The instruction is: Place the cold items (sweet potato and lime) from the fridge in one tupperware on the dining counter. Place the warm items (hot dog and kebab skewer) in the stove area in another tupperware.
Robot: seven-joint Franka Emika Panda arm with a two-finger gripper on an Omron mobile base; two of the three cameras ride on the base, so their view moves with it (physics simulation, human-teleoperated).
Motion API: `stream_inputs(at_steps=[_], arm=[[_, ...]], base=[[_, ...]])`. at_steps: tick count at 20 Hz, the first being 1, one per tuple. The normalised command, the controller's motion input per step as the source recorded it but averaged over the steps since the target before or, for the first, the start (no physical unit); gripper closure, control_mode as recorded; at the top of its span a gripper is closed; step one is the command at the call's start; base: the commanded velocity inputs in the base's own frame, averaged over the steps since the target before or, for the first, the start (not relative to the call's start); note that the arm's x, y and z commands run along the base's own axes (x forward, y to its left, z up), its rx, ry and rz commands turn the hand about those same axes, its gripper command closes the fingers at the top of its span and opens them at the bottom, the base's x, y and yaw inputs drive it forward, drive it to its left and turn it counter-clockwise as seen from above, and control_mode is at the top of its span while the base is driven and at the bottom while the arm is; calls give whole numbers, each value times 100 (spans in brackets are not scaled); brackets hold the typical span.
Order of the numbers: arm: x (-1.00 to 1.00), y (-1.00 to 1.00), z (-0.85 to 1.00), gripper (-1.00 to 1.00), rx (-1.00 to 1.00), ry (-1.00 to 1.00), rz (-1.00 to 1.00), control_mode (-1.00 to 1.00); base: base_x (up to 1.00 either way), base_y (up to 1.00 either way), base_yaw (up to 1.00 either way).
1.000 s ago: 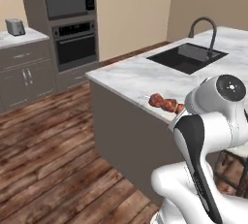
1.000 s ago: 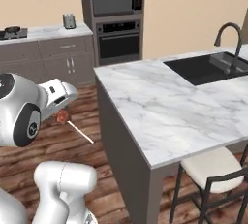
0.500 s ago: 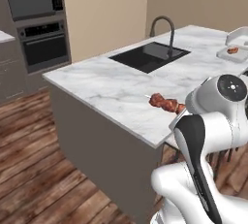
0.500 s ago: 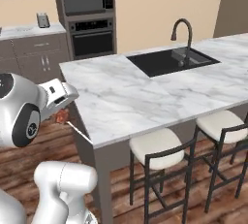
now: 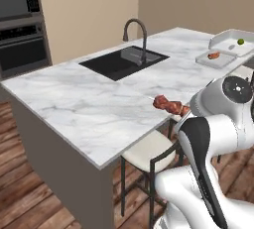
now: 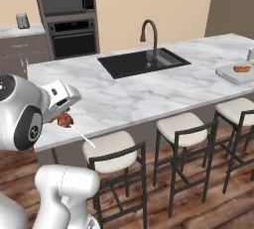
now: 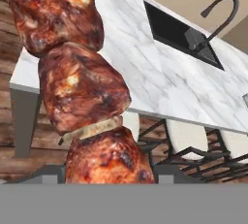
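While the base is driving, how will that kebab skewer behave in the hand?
The kebab skewer is probably stiff: its thin stick juts straight in the right base view. It looks top-heavy, with chunky meat at one end, so it may pivot in the hand. The glossy chunks could be slippery.

So the counter [image 5: 89, 99] runs across in front of the arm, sink [image 5: 124, 60] set in its middle with the faucet [image 5: 136, 29] behind it. Far right end: shallow tray [image 5: 217, 58] with the hot dog [image 5: 214, 55] in it, deeper tray [image 5: 233, 42] just behind holding the lime [image 5: 240, 41]. Stools [image 6: 183, 124] tucked along the near side. The kebab skewer [image 5: 168, 105] hangs over the near edge.
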Motion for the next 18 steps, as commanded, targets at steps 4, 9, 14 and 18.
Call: stream_inputs(at_steps=[4,9,14,18], arm=[[0,0,0,100,0,0,0,100],[0,0,0,100,0,0,0,100],[0,0,0,100,0,0,0,100],[0,0,0,100,0,0,0,100]], base=[[4,-100,0],[34,-100,0],[62,-100,6],[64,-100,1]])
